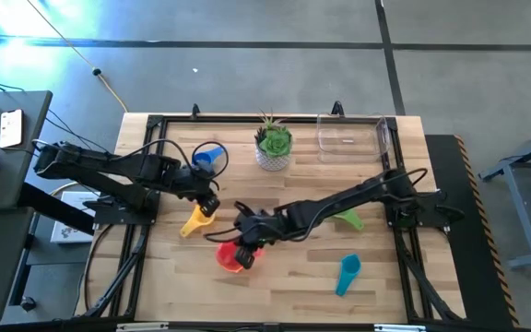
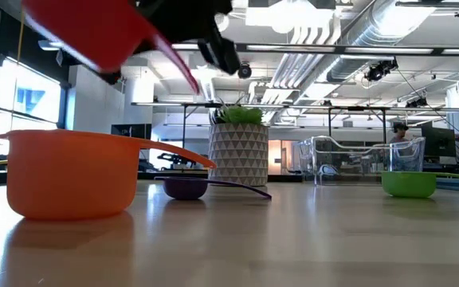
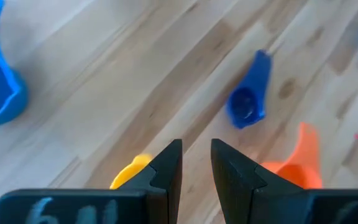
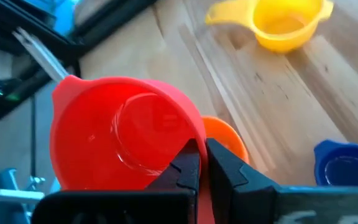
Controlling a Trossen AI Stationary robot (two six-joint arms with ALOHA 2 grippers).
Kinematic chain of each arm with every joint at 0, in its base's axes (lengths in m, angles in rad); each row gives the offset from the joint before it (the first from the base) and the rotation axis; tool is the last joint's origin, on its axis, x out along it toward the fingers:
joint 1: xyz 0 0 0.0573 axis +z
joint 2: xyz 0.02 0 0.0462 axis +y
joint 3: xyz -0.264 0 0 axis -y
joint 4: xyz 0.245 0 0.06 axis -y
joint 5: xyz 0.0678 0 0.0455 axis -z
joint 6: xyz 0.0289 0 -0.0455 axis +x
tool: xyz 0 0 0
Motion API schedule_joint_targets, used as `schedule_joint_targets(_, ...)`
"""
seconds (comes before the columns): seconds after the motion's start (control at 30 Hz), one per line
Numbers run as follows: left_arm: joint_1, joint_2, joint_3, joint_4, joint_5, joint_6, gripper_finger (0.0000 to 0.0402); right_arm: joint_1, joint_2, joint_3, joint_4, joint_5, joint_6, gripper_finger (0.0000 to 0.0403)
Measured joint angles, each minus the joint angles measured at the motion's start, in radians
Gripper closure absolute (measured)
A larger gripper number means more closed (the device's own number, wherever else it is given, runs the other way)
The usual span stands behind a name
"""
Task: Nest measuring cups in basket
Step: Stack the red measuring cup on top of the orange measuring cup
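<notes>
My right gripper [image 1: 244, 247] [image 4: 202, 155] is shut on the red-pink cup [image 1: 231, 257] [image 4: 120, 134], which hangs over the orange cup [image 2: 70, 171] [image 4: 229, 134]. My left gripper [image 1: 212, 205] [image 3: 196, 165] hovers, narrowly open, over the yellow cup [image 1: 195, 222] [image 3: 132, 171], touching nothing. The blue cup [image 1: 208, 157] sits near the plant pot. The purple cup [image 2: 186, 187] [image 3: 250, 93] lies beyond the orange one. The green cup [image 1: 348, 219] and the teal cup [image 1: 347, 274] lie on the right half. The clear basket [image 1: 350, 136] stands at the far edge. My right gripper pinches the red-pink cup by its handle where it joins the bowl [image 4: 194, 140], between the two fingers. The fingers slant down from the table's right side. The cup is lifted clear and tilted, its handle [image 2: 178, 64] sloping down toward the gripper.
A white pot with a green plant [image 1: 273, 148] stands at the far middle, left of the basket. The right arm stretches across the table's middle, over the purple cup. A black frame rims the table [image 1: 136, 277]. Open board lies at the near edge between the orange and teal cups.
</notes>
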State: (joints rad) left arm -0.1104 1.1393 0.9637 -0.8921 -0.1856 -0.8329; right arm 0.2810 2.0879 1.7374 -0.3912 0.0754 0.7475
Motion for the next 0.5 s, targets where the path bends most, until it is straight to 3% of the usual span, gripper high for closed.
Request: schedule_joint_targets(0.5, 0.000, 0.000, -0.001, -0.046, 0.000, -0.002, 0.0328, -0.006, 0.075, -0.001, -0.029, -0.024, -0.054, 0.0401)
